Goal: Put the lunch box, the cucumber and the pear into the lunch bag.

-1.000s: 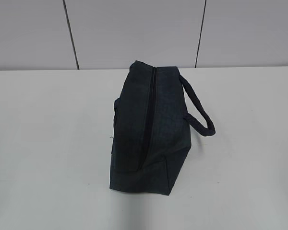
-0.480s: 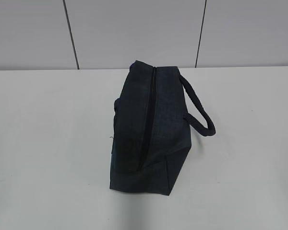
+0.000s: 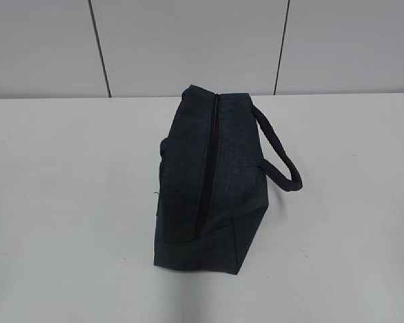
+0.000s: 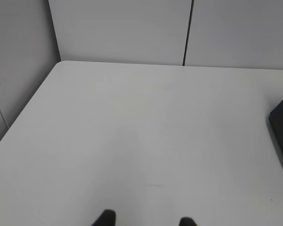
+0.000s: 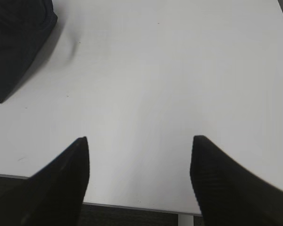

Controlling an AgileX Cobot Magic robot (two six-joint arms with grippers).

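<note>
The lunch bag [image 3: 209, 182] stands alone in the middle of the white desk [image 3: 67, 202], its dark zipper [image 3: 210, 161] running along the top from twelve toward six o'clock and apparently zipped up along its whole visible length. A loop handle [image 3: 279, 151] sticks out toward three o'clock. The lunch box, the cucumber and the pear appear in none of the views; whether they are already inside the bag or somewhere off camera cannot be told.

Neither arm shows in the exterior view. The left end effector [image 4: 146, 221] shows only two dark fingertips at six o'clock of its own view, parted with bare desk between them and nothing held; a corner of the bag sits at three o'clock there. The right end effector [image 5: 139, 179] hangs near the desk edge with its jaws spread wide and empty, the bag's corner [image 5: 19, 42] at ten o'clock in its view.

If the items are inside, the task looks finished. If not, the risks are plain. The bag is closed, so nothing can go in until the zipper is drawn back, and its pull cannot be made out from here. The bag is soft and tall, so a one-sided tug on the zipper could tip or drag it unless the other arm steadies it.
</note>
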